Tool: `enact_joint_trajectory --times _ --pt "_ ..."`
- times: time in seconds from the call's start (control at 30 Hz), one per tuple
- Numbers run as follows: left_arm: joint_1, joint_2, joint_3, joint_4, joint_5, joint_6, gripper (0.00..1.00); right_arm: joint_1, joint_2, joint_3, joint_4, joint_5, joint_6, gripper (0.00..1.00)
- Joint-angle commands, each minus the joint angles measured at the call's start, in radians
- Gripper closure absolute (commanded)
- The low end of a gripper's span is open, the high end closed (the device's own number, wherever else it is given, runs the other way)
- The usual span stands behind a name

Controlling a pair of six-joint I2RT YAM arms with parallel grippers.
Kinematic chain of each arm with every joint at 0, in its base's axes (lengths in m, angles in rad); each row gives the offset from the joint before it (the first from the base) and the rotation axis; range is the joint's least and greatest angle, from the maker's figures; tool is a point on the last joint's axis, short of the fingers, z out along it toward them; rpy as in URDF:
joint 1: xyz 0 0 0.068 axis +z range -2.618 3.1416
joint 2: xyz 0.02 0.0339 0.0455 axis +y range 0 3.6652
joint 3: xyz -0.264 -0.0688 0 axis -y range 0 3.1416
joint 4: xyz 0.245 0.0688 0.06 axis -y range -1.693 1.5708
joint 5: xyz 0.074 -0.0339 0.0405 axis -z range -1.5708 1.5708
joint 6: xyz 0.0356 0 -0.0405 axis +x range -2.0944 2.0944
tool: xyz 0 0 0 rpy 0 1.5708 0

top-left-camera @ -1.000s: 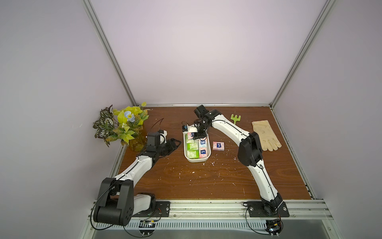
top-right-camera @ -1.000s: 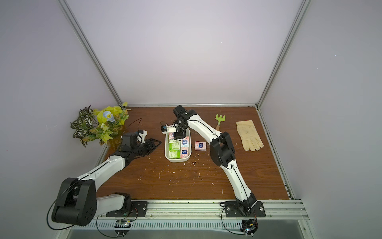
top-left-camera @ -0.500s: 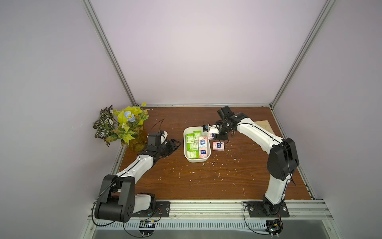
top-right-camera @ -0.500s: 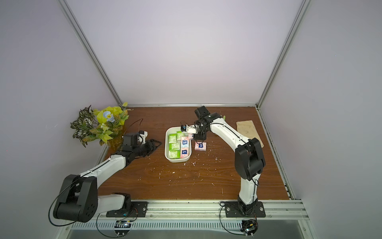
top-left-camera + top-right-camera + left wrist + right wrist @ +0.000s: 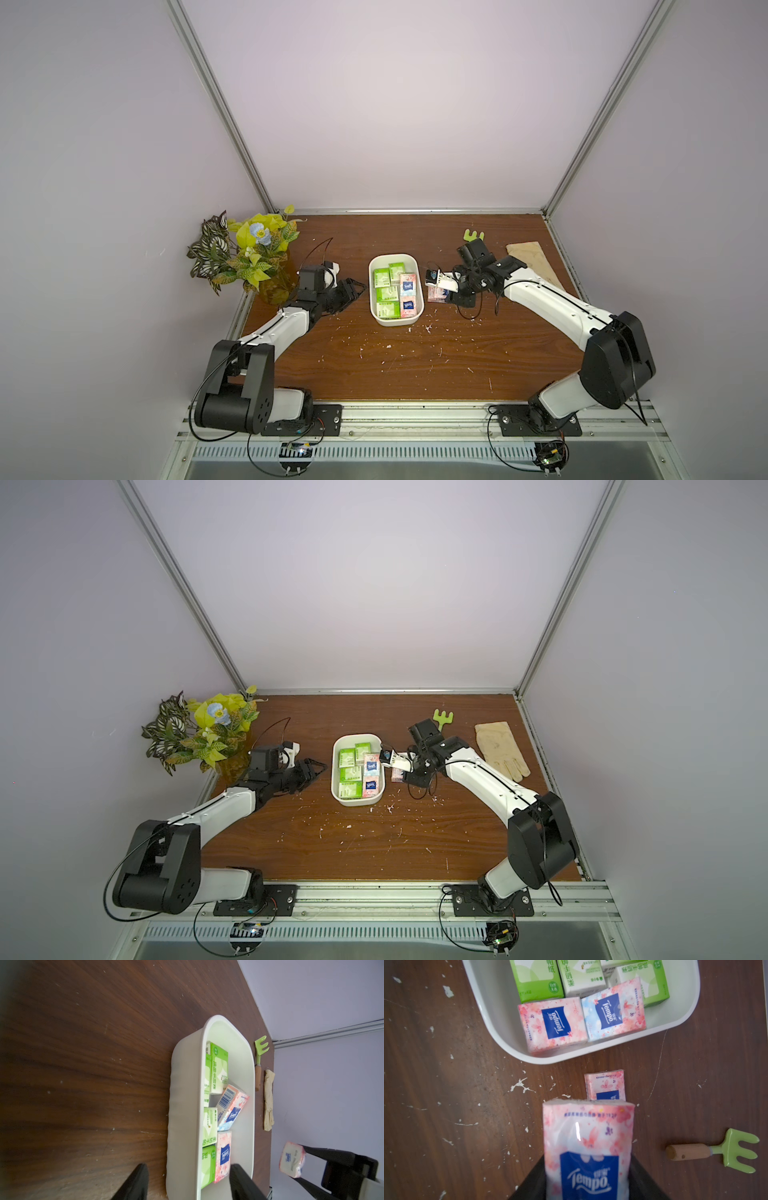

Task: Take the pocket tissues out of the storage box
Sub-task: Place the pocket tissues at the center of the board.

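Note:
The white storage box [image 5: 395, 322] [image 5: 357, 802] stands mid-table and holds several green pocket tissues [image 5: 387, 293] and two pink ones [image 5: 408, 305] [image 5: 552, 1023]. Just right of the box, my right gripper [image 5: 438, 283] [image 5: 587, 1178] is shut on a pink packet with a blue label [image 5: 588, 1136] [image 5: 292, 1159]. It hangs over another pink packet [image 5: 436, 296] [image 5: 605, 1085] that lies on the table. To the left of the box my left gripper [image 5: 353, 289] [image 5: 188, 1167] stands open and apart from it, with nothing held.
A potted plant [image 5: 249, 257] stands at the far left behind the left arm. A small green rake [image 5: 473, 236] [image 5: 716, 1152] and a tan glove [image 5: 500, 750] lie at the back right. White flecks are scattered over the brown table [image 5: 415, 357].
My right arm swung from over the box's far end to its right side, carrying a pink packet out of the box. The left arm has hardly moved.

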Motion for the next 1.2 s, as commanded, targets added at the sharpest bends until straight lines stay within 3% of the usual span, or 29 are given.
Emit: enact_joint_trajectory --times 0.0,0.6,0.97,1.17 --pt "-0.009 0.015 0.039 0.017 0.024 0.027 0.41 0.022 -0.018 -0.054 0.069 0.004 0.050 0.44" --pt "-0.009 -0.004 0.035 -0.001 -0.004 0.021 0.41 0.036 0.119 -0.148 0.202 -0.062 -0.008 0.43" --pt "-0.009 -0.021 0.033 -0.022 -0.019 0.025 0.41 0.040 0.164 -0.165 0.184 -0.124 0.004 0.41" --pt "-0.009 -0.021 0.033 -0.024 -0.022 0.025 0.41 0.045 0.186 -0.172 0.178 -0.099 0.008 0.39"
